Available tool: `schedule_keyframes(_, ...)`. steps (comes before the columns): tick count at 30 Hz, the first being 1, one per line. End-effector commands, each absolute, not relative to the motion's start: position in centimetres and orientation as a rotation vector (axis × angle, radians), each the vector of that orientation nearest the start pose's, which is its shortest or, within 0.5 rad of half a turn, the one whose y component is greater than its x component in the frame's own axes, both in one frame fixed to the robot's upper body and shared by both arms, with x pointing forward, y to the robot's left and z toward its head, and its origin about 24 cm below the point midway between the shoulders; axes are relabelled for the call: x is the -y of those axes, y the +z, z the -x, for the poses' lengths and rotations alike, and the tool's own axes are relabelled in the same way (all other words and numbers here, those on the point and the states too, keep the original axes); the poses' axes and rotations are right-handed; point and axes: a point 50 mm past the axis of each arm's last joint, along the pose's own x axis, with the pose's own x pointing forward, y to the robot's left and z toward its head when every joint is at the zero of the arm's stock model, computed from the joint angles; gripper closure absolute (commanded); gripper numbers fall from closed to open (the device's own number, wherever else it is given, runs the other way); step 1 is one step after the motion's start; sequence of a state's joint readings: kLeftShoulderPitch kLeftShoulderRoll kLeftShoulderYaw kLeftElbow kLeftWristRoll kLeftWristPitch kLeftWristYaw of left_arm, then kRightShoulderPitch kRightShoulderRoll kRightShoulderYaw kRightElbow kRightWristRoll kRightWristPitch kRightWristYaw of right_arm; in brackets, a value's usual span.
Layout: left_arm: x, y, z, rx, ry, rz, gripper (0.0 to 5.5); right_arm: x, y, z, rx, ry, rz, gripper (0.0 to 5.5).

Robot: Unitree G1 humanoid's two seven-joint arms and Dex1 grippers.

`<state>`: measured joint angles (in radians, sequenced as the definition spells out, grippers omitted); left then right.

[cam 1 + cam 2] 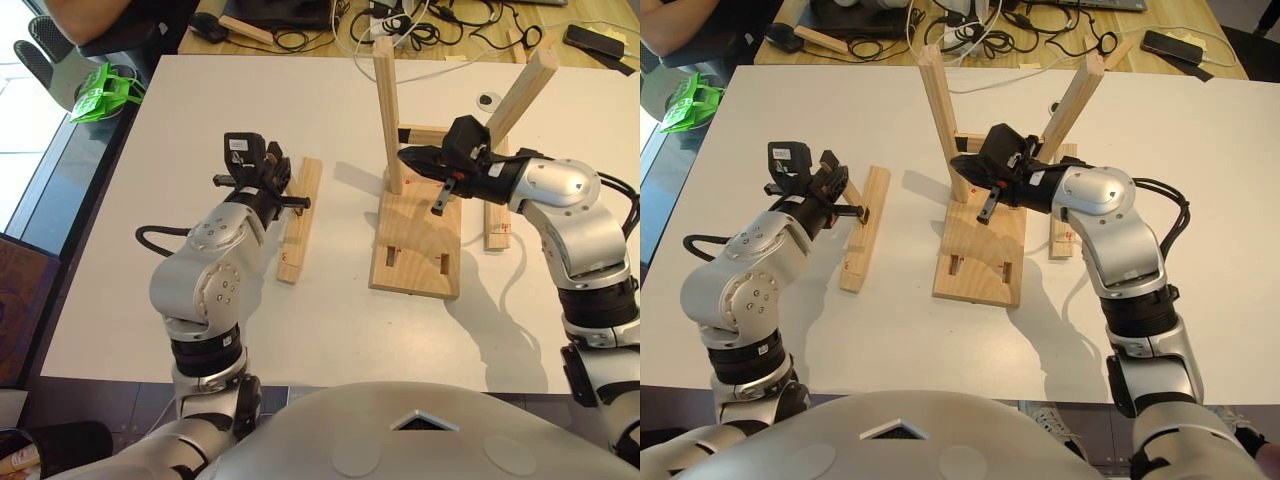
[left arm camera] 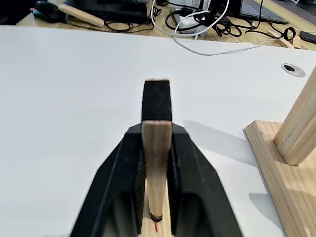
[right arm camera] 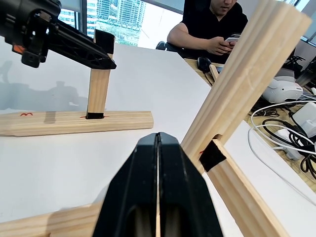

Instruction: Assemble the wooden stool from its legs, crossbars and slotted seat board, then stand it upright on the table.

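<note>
Seat board (image 1: 415, 245) flat, long axis pointing away; right leg (image 1: 522, 92) seemingly tilted.

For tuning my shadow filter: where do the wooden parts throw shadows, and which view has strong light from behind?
Left eye view: the upright leg throws a soft shadow on the table toward the robot's left. Left wrist view: the seat board shades the table beside its edge. Right wrist view: the window behind the scene is very bright.
</note>
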<state>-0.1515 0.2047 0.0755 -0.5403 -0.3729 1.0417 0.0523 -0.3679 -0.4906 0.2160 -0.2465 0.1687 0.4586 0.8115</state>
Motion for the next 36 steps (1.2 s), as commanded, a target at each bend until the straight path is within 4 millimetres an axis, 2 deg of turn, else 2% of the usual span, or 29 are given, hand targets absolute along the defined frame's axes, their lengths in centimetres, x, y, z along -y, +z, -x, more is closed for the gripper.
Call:
schedule_keyframes(1,-17.3,10.7,-25.6,-0.288,-0.158,-0.002,5.10,12.4,14.0,-28.0,-0.061,1.026,0.441,5.50)
schedule_keyframes(6,-17.7,9.3,-25.3,-0.290,-0.208,0.010,5.10,12.4,14.0,-28.2,-0.058,1.018,0.445,5.50)
schedule_keyframes(16,-17.4,11.8,-24.5,-0.222,-0.103,0.128,5.10,12.6,13.8,-27.9,-0.059,1.001,0.436,5.50)
schedule_keyframes(23,-16.5,10.9,-23.8,-0.308,-0.075,0.241,5.10,12.4,13.7,-27.9,-0.058,1.005,0.434,5.50)
schedule_keyframes(36,-16.3,10.8,-24.1,-0.302,-0.058,0.170,5.10,12.3,13.9,-28.0,-0.054,1.017,0.429,5.50)
